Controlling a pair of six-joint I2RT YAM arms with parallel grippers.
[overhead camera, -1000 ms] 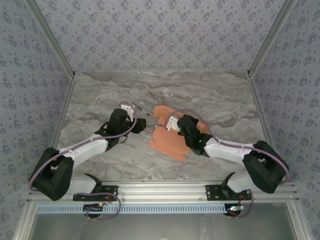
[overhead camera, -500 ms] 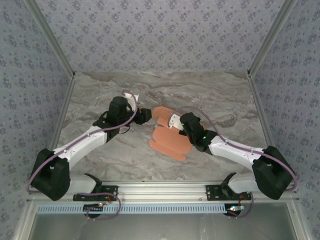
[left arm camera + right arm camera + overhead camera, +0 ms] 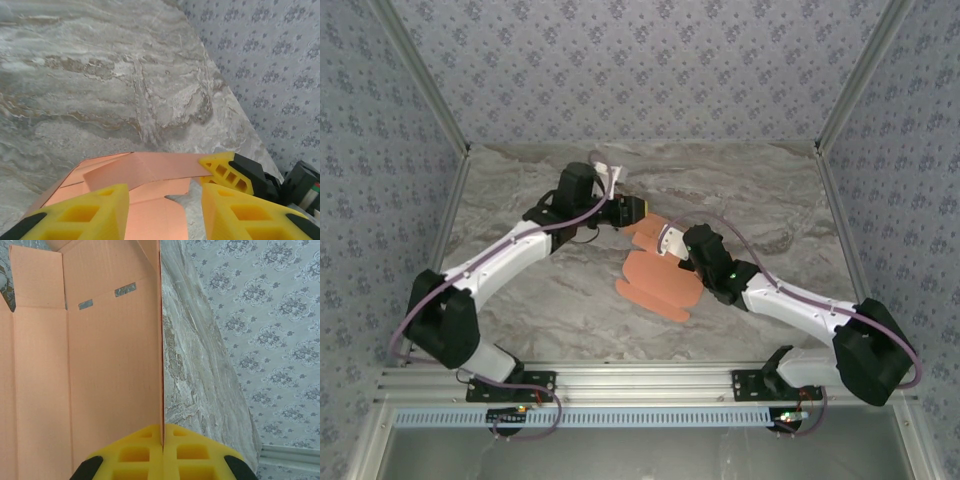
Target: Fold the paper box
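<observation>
The paper box [image 3: 655, 285] is a salmon-orange die-cut sheet lying mid-table, with one panel lifted upright. My right gripper [image 3: 668, 242] is shut on the edge of that upright panel [image 3: 100, 340], and the sheet runs straight into its closed yellow fingertips [image 3: 162, 432]. My left gripper [image 3: 632, 212] hovers at the sheet's far end. Its jaws stand apart, open, over a flat panel [image 3: 150, 215]. Ahead of it, a raised flap [image 3: 140, 170] leads across to the right gripper's yellow finger [image 3: 225, 170].
The marble table [image 3: 770, 200] is enclosed by patterned walls at the back and both sides, with metal posts [image 3: 850, 90] at the corners. An aluminium rail [image 3: 640, 385] runs along the near edge by the arm bases.
My left arm has swung away from me and to the right, reaching the sheet's far end, and its jaws have narrowed a little. The right gripper has kept its hold, shifting slightly.
</observation>
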